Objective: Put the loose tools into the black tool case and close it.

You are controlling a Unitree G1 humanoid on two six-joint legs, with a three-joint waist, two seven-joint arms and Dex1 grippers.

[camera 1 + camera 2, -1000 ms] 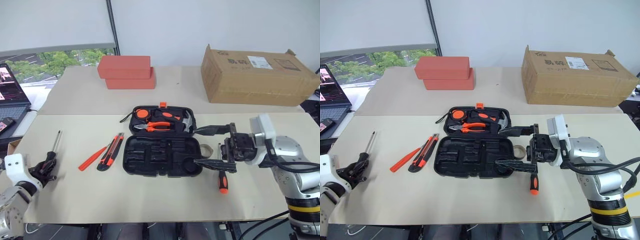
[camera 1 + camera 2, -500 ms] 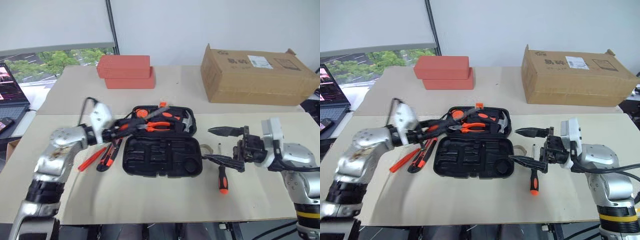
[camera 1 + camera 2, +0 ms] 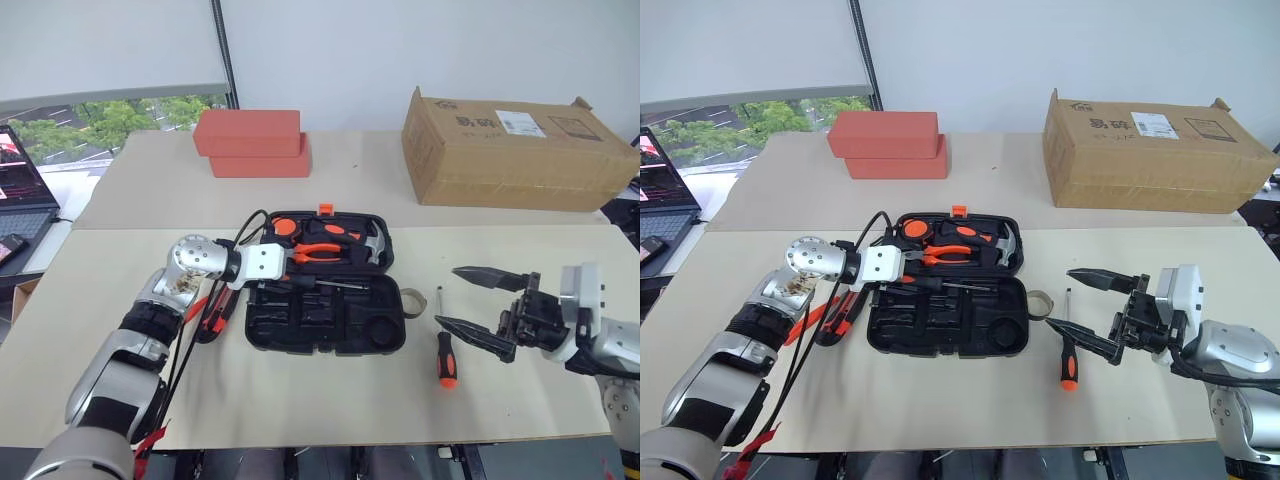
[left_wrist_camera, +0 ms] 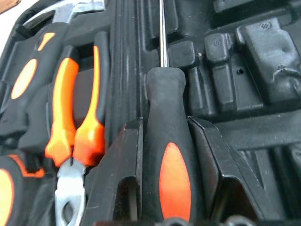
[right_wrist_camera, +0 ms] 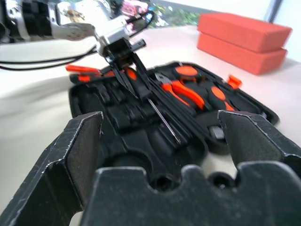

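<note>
The black tool case (image 3: 330, 325) lies open mid-table, with pliers (image 3: 320, 252) and a hammer (image 3: 375, 243) in its lid. My left gripper (image 3: 292, 283) hangs over the case's left side near the hinge, shut on an orange-and-black screwdriver (image 4: 171, 165); its steel shaft points right across the tray. A second screwdriver (image 3: 446, 358) lies on the table right of the case, beside a small grey tape roll (image 3: 413, 299). My right gripper (image 3: 482, 302) stands open just right of that screwdriver, holding nothing. The utility knife (image 3: 837, 322) and orange strip tool (image 3: 800, 322) lie left of the case, partly under my left arm.
A brown cardboard box (image 3: 510, 150) stands at the back right and two stacked red-orange blocks (image 3: 255, 143) at the back middle. A laptop (image 3: 20, 185) sits off the table's left edge. A black cable loops over my left wrist.
My left arm swung from the table's left edge to above the case, carrying the screwdriver. My right gripper drew back to the right, away from the case, still open.
</note>
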